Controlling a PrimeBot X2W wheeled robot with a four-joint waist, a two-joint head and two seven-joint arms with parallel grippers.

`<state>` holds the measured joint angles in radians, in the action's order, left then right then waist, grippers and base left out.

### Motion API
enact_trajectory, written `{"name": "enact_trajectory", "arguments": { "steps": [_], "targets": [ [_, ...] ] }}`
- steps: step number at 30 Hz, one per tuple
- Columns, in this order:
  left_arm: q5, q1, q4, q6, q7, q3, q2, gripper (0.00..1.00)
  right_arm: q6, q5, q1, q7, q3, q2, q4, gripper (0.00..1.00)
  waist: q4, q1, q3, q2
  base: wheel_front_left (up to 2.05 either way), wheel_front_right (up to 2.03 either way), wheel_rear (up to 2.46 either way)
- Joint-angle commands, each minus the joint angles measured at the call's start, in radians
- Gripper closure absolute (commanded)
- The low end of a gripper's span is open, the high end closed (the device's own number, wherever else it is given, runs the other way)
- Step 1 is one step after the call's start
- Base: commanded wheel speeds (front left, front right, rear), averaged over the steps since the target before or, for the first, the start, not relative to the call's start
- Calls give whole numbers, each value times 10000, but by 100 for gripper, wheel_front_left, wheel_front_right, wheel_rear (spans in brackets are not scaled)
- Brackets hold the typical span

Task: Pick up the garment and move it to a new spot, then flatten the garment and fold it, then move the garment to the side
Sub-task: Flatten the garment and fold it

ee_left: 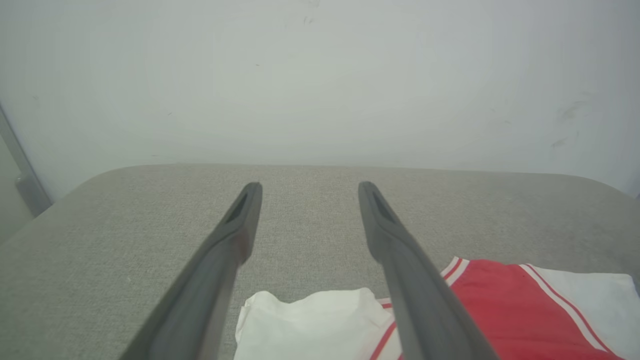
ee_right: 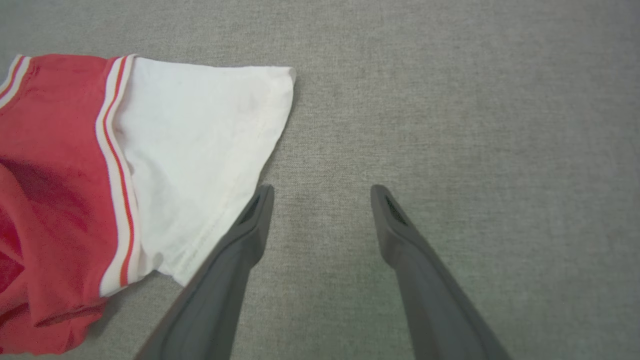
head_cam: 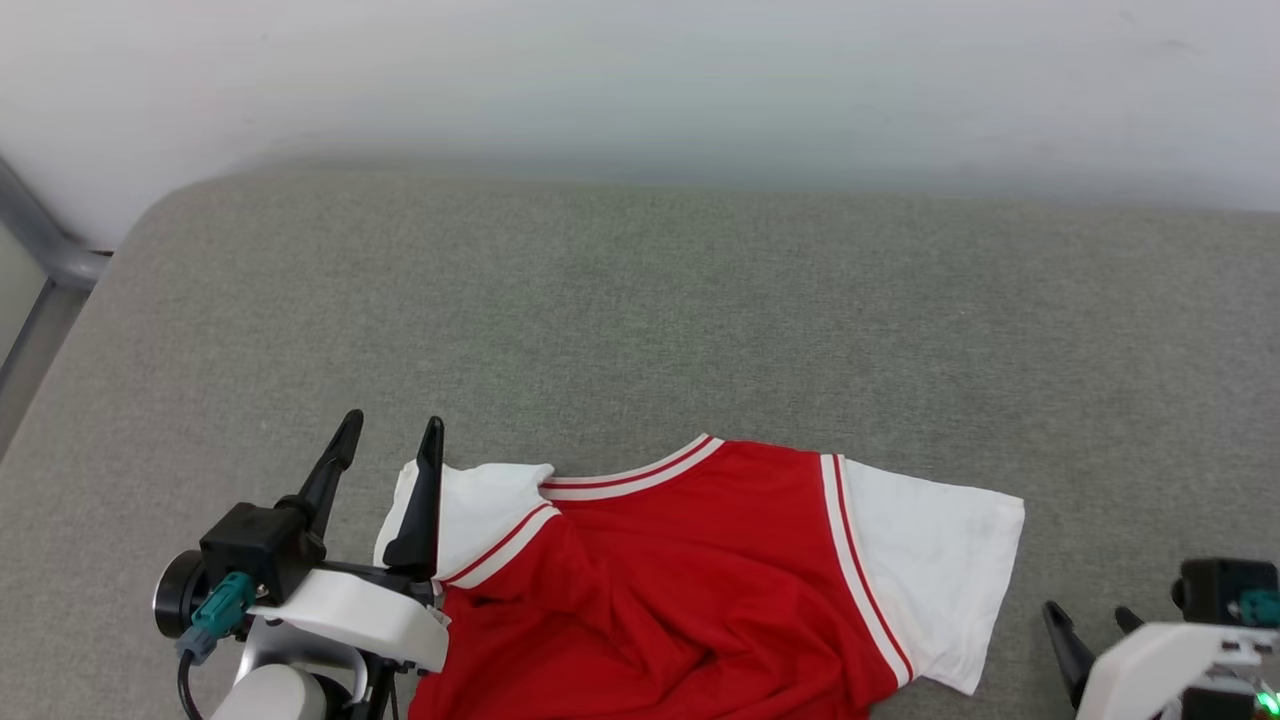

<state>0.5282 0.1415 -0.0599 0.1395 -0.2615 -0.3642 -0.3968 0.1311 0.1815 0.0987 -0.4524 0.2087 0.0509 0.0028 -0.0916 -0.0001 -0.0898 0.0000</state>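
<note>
The garment [head_cam: 700, 560] is a red jersey T-shirt with white sleeves and red-and-white trim, lying rumpled on the grey cushioned surface near the front edge; no print shows. My left gripper [head_cam: 395, 435] stands open just above the crumpled left sleeve [ee_left: 310, 325], fingers apart with nothing between them. My right gripper [head_cam: 1090, 615] is open beside the spread right sleeve [ee_right: 200, 150], its left finger [ee_right: 245, 240] overlapping the sleeve's hem in the right wrist view [ee_right: 322, 192]. In the left wrist view the open fingers [ee_left: 305, 187] point toward the wall.
The grey fabric surface [head_cam: 640, 320] stretches wide beyond the shirt to a white wall [head_cam: 640, 80]. Its rounded left corner [head_cam: 150, 220] meets a grey metal frame [head_cam: 40, 240].
</note>
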Motion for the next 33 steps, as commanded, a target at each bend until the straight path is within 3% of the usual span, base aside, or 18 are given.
{"name": "enact_trajectory", "arguments": {
  "steps": [1,7,15,21,22,23,24,33],
  "targets": [
    [-109,-103,147,-35,-48,1,57,0,-7,-32,-400,-343,-115,40,62,0,-130,1,-150,0,0,0,0],
    [-212,15,412,-159,-48,4,261,0,-7,114,-1571,-1753,-686,598,569,0,-449,1,-603,0,0,0,0],
    [-244,279,250,-433,-49,158,488,0,-7,432,-2980,-2621,-1448,1338,1753,0,-755,1,-1040,0,0,0,0],
    [-266,280,-30,-579,-49,286,631,0,-5,805,-2974,-3793,-1932,1506,3063,0,-849,1,-1120,0,0,0,0],
    [-231,252,-131,-596,-49,277,651,0,-5,893,-2942,-3928,-1973,1517,3184,16,-857,1,-1114,0,0,0,0],
    [-191,236,-194,-624,-49,267,671,0,-5,1061,-2937,-3990,-1985,1494,3248,51,-865,1,-1111,0,0,0,0],
    [-179,250,-220,-646,-49,283,678,0,-4,1107,-2950,-3998,-2032,1519,3280,100,-862,1,-1116,0,0,0,0],
    [114,315,-634,-672,243,520,372,0,-10,888,-3387,-2840,-1599,1977,2184,100,-675,1,-846,0,0,0,0]
  ]
}}
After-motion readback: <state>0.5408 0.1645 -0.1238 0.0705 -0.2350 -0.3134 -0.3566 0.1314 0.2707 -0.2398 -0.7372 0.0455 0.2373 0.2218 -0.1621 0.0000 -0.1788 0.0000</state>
